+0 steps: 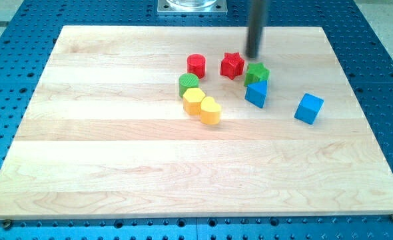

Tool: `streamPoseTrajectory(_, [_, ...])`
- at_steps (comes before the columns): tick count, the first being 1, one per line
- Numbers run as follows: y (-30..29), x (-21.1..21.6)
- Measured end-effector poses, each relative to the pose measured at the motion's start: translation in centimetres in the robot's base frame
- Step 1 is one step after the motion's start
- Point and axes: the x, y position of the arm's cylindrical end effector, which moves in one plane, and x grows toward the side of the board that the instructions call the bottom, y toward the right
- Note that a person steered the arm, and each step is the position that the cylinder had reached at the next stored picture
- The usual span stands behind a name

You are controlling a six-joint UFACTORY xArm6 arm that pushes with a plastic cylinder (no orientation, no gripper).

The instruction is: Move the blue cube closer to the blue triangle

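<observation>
The blue cube (pixel 309 108) lies on the wooden board (pixel 116 167) toward the view's right. The blue triangle (pixel 256 93) lies to its left, a block's width or so away, touching the green star (pixel 256 73) just above it. My tip (pixel 252 56) is the lower end of the dark rod coming down from the view's top. It stands just above the green star and right of the red star (pixel 232 65), well up and left of the blue cube.
A red cylinder (pixel 196 65) lies left of the red star. Below it a green cylinder (pixel 189 83), a yellow hexagon (pixel 194 101) and a yellow heart (pixel 210 111) form a cluster. A blue perforated table surrounds the board.
</observation>
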Motion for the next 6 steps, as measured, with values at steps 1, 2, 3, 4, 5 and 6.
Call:
streamPoseTrajectory(1, [8.9, 4.7])
streamPoseTrajectory(2, [8.9, 12.1])
streamPoseTrajectory(3, [8.9, 15.9])
streamPoseTrajectory(4, [4.4, 17.1])
streamPoseTrajectory(5, [-1.4, 16.9])
streamPoseTrajectory(6, [-2.2, 18.2])
